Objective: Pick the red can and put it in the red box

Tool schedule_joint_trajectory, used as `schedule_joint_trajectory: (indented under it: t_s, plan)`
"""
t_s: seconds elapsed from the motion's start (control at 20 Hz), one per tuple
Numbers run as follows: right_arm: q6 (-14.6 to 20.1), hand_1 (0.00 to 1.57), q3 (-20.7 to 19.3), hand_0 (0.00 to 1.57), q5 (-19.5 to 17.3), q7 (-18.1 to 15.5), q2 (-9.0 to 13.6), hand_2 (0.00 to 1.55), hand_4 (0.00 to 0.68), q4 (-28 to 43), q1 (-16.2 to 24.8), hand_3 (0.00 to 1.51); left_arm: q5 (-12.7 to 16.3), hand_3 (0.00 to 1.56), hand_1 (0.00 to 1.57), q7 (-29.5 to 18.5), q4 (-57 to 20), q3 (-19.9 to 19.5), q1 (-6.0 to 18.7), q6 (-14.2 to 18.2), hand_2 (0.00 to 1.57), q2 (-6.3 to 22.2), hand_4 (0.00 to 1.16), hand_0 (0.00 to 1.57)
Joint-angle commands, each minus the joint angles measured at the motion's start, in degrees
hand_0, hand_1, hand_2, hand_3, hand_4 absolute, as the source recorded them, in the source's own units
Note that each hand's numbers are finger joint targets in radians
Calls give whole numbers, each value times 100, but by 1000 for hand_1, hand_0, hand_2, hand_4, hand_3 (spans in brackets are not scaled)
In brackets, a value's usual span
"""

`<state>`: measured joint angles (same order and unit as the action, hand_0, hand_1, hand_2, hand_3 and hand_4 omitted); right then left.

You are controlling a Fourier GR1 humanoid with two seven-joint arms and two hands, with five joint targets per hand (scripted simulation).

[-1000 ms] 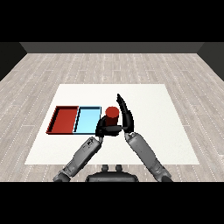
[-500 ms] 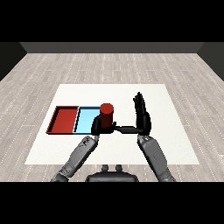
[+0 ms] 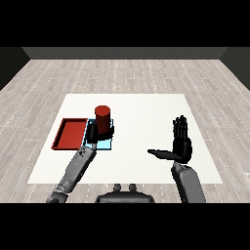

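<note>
Head view: our left hand curls round the red can, upright above the light blue tray; our right hand hangs apart, fingers straight. Carry under way, we judge; next, leftward over the red tray.

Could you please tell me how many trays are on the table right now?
2. The red tray lies at the left of the table. The light blue tray lies right beside it, partly covered by the left hand, which holds the red can above it.
</note>
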<state>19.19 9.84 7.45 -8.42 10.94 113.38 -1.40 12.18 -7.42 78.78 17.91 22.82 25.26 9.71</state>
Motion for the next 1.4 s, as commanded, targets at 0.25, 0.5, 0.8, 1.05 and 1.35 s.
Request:
schedule_joint_trajectory:
  t_s: [0.25, 0.5, 0.8, 1.05, 1.35]
  plan:
    - [-346, 0, -479, 0, 261, -595, 118, 0, 0, -137, 866, 0, -265, 1476, 1571, 339, -849, -1006, 27, -201, 1568, 1351, 1128, 1571]
    - [-639, 0, -647, 0, 454, -652, 218, 0, 0, -336, 1016, 0, -398, 1485, 1571, 749, -1756, -1412, 259, -172, 1562, 1833, 1137, 1571]
    - [-523, 0, -621, 0, 318, -284, 195, 0, 0, -528, 325, 0, -690, 1473, 1571, 120, -3880, -1819, 910, -530, 1561, 2305, 1045, 1571]
    - [-485, 0, -325, 0, -72, -853, -73, 0, 0, -940, 361, 0, -953, 1402, 1571, -393, -5573, -1863, 1322, -484, 1486, 1961, 1030, 1571]
    - [-417, 0, -621, 0, -307, -848, 112, 0, 0, -1751, -193, 0, -1260, 926, 826, -404, -6695, -1770, 1653, -332, 861, 1626, 820, 826]
